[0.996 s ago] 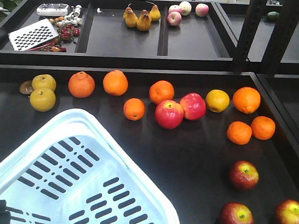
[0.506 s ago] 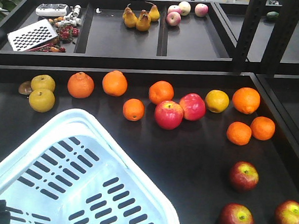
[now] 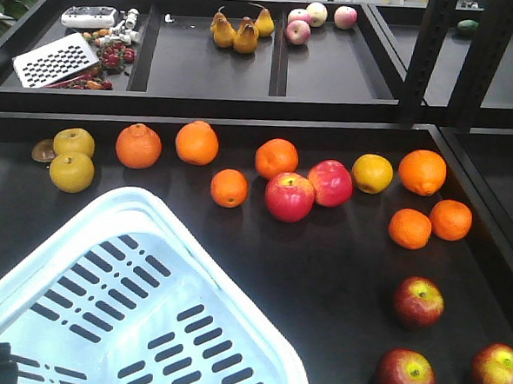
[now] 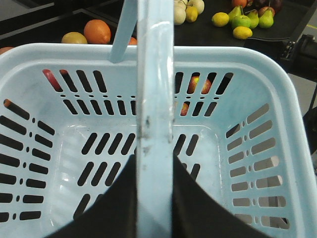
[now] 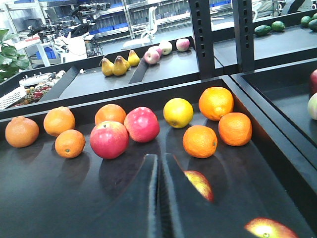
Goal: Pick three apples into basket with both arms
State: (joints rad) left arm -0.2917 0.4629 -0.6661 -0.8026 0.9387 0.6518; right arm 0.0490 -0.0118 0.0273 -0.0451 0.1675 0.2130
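Black matte tray [image 3: 322, 257] bears apples [image 3: 419, 301]; left tool [image 4: 154, 163] clamps basket handle [image 4: 154, 99]; right tool [image 5: 159, 159] narrow.

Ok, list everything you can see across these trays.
basket: one, pale blue, front left, nothing in it
dark red apples: three, front right of the near tray
brighter red apples: two, centre, touching
oranges: seven, orange, along the near tray's back and right
yellow fruit: one, right of the brighter red apples
yellow-green fruit: two, far left
pears: four, yellow-brown, back tray
pale pink apples: four, right of the pears
grater: one, white, back left compartment
left gripper: black, shut on the basket's handle
right gripper: black, shut, empty, above the near tray
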